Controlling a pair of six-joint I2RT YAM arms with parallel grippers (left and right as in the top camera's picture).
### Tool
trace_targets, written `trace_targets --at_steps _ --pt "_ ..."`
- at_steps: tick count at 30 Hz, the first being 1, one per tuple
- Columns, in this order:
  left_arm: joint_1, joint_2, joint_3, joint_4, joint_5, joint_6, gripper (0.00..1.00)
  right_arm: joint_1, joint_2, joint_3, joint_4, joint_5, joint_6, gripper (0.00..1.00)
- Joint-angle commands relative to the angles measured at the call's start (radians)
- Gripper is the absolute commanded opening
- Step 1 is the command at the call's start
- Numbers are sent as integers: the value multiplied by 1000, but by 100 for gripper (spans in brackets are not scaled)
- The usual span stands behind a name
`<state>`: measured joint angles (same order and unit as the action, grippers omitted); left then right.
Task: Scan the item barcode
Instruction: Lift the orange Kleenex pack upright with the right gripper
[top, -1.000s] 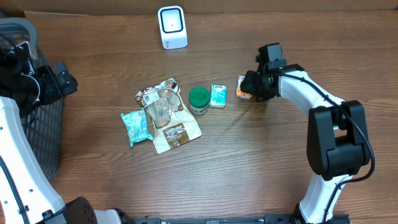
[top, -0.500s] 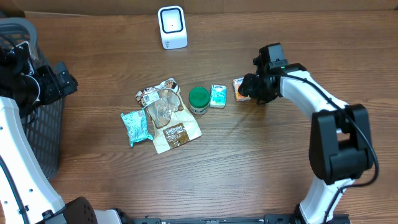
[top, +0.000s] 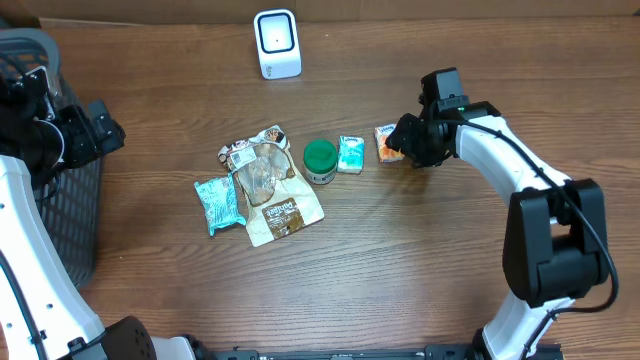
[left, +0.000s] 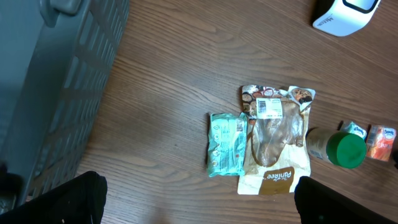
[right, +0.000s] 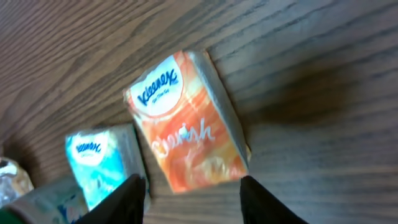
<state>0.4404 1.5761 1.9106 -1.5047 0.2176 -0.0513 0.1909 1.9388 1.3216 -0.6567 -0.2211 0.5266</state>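
Note:
An orange Kleenex tissue pack (top: 387, 142) lies flat on the wooden table, right of centre. My right gripper (top: 403, 140) is low at its right end. In the right wrist view the pack (right: 189, 124) lies just ahead of the right gripper (right: 191, 183), whose fingers stand open on either side of the pack's near end without touching it. The white barcode scanner (top: 277, 43) stands at the table's back edge. My left gripper (top: 88, 130) hovers open at the far left, with nothing between its fingers (left: 74, 199).
A blue tissue pack (top: 350, 153) and a green-lidded jar (top: 320, 160) sit just left of the orange pack. A snack bag and a teal packet (top: 218, 203) lie mid-table. A dark mesh basket (top: 75, 215) stands at the left edge.
The orange pack has shifted slightly left and turned a little, with the right gripper still at its right end. The left arm has not moved.

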Motion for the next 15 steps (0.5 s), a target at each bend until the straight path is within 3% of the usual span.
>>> trace_targets --at_steps 1,5,8,15 --pt "-1 8 22 -3 15 15 100 -8 35 -13 29 3 10 43" --pt "-1 8 22 -3 15 15 100 -30 57 -13 46 2 -24 41" --pt "-1 8 22 -3 15 14 100 -36 71 -13 42 3 -92 52" --pt "-1 8 22 -3 15 15 100 -36 72 -13 50 -56 -218 57"
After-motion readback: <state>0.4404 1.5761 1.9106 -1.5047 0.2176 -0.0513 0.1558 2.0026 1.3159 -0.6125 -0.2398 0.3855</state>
